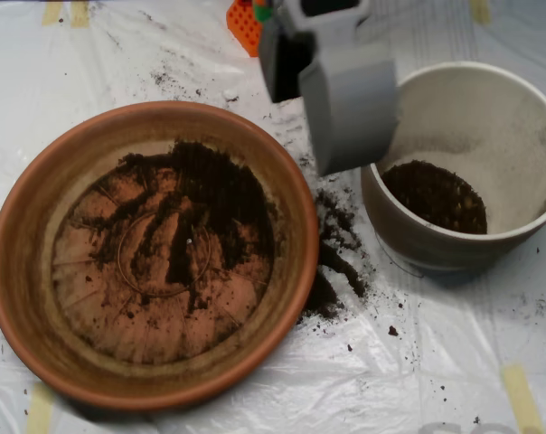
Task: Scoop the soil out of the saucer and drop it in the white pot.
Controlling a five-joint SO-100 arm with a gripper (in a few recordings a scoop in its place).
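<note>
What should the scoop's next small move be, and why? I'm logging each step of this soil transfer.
Probably a short shift left, towards the saucer for more soil. The scoop hangs over the gap between the saucer and the white pot, its tip at the pot's left rim. Spilled soil already lies on the plastic sheet below, but the open scoop holds none to release.

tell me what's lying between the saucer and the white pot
In the overhead view, spilled soil lies on the white plastic sheet between the saucer and the white pot; the grey scoop hangs above the gap's upper part.
</note>
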